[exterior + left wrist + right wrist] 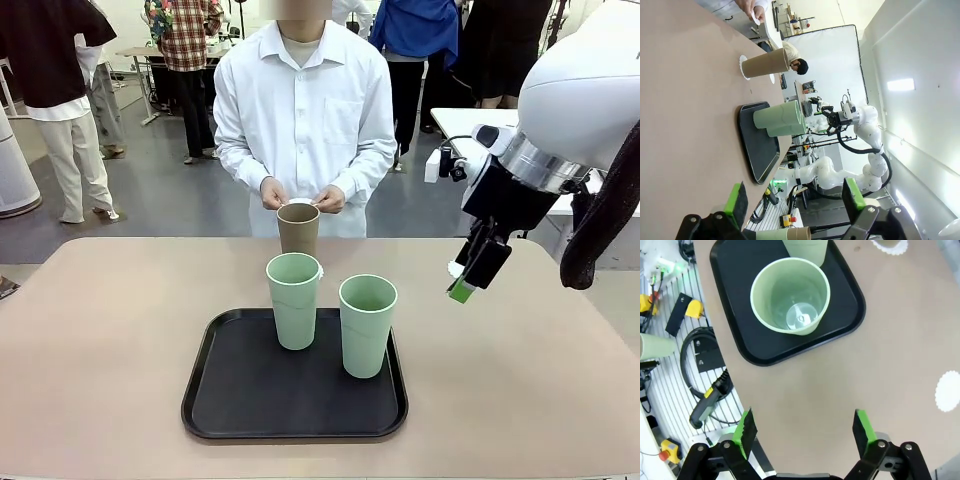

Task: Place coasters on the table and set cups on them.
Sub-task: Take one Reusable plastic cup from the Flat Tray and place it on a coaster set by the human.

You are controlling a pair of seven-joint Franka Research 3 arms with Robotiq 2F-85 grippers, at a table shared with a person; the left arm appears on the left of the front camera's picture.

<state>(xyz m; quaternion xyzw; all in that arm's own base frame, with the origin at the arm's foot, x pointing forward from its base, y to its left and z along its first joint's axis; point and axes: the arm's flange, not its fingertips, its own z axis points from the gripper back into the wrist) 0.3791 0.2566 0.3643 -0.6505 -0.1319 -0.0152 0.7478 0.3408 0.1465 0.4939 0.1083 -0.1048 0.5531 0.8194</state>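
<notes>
**Ana:** Two cups wait on the black tray (215,410): the left green cup (294,298) near its middle and the right green cup (367,323) toward its 3 o'clock. The brown cup (298,228) is off the tray at 12 o'clock, on the table (100,330).

**Ben:** Grippers?

**Ana:** Both have their jaws apart and hold nothing. The right gripper (468,278) hovers at the tray's 2 o'clock. The left gripper (794,197) hovers over the table's side.

**Ben:** Next move?

**Ana:** Probably the right green cup. A bare coaster (949,391) lies on the table past the tray's corner. Close on the cup from the side, below the rim. Lift it straight until the base clears the tray's raised lip, then set it down centred, so lace shows all round.

**Ben:** Room?

**Ana:** It is tight at that cup's 9 o'clock, with the other green cup just beside it. From 1 to 5 o'clock the table is open. A second coaster (890,245) lies under the brown cup, so keep sweeps high
</notes>
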